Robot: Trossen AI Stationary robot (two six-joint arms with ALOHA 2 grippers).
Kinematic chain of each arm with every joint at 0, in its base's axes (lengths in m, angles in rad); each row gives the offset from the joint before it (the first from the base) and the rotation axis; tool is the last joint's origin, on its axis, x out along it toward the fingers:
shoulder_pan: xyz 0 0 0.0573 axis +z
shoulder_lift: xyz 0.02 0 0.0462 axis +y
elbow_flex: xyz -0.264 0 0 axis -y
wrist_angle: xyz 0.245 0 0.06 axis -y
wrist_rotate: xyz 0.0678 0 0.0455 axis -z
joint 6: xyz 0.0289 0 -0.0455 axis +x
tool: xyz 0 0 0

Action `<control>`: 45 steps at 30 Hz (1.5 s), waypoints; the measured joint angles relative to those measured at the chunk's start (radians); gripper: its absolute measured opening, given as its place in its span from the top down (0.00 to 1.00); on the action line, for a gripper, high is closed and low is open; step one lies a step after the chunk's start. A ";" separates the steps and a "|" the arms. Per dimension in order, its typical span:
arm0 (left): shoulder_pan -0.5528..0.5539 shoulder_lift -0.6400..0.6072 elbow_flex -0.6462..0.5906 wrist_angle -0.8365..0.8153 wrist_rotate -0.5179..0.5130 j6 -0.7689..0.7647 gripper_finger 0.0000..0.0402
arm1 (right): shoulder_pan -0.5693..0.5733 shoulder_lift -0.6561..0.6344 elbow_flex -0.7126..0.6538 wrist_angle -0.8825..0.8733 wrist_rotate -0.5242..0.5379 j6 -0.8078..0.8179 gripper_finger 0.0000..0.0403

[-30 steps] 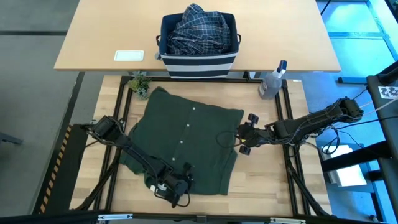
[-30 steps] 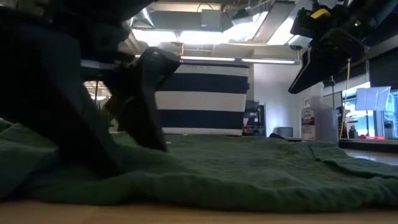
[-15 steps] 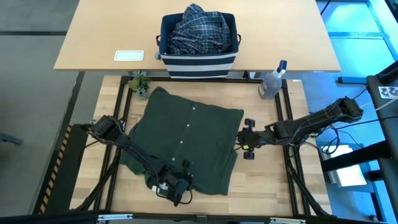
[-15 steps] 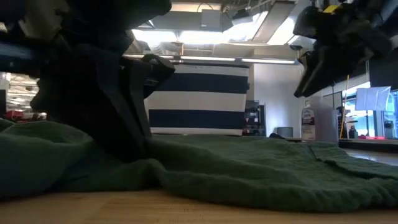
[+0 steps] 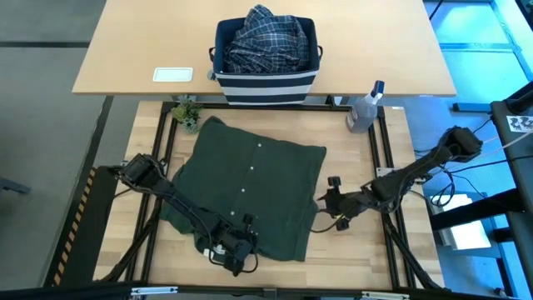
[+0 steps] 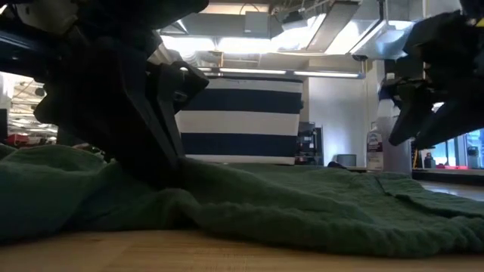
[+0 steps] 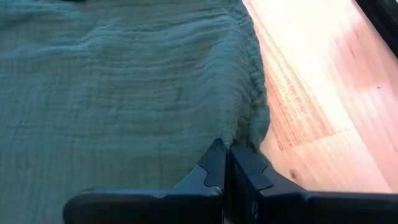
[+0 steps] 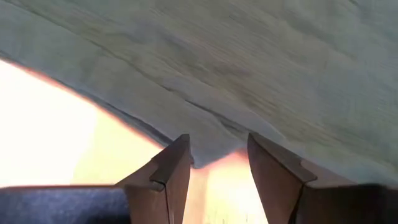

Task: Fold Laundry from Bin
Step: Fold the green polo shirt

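Dark olive-green soft cloth garment [image 5: 250, 192] spread flat on the pale wooden table [image 5: 358, 250], a row of small white buttons down its middle. Left gripper [image 5: 237, 257] down at the garment's near hem, fingers [image 7: 219, 167] clenched together on a bunched fold of that green edge, wood bare just beside it. Right gripper [image 5: 333, 204] low at the garment's right edge, fingers [image 8: 171, 171] parted with the cloth's border lying between them, not pinched. Boxy navy-blue fabric bin [image 5: 265, 79] with white stripes standing on the farther tan table [image 5: 125, 50], well apart from both grippers, heaped with a blue-and-white plaid shirt [image 5: 266, 37]. Clear spray bottle [image 5: 364, 108] with a blue cap near the working table's far right corner; small green plant sprig [image 5: 186, 111] at the far left corner; white flat card [image 5: 172, 74] left of the bin. No writing readable anywhere.
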 joint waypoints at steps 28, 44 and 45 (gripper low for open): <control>-0.003 0.000 0.030 0.002 0.038 -0.122 1.00 | -0.001 0.249 0.050 0.212 0.176 -0.232 0.95; -0.087 -0.008 0.273 -0.343 -0.110 -0.187 1.00 | -0.153 0.249 0.337 0.278 0.248 -0.497 0.99; -0.098 -0.011 0.273 -0.358 -0.134 -0.211 1.00 | -0.176 0.249 0.349 0.288 0.229 -0.509 0.99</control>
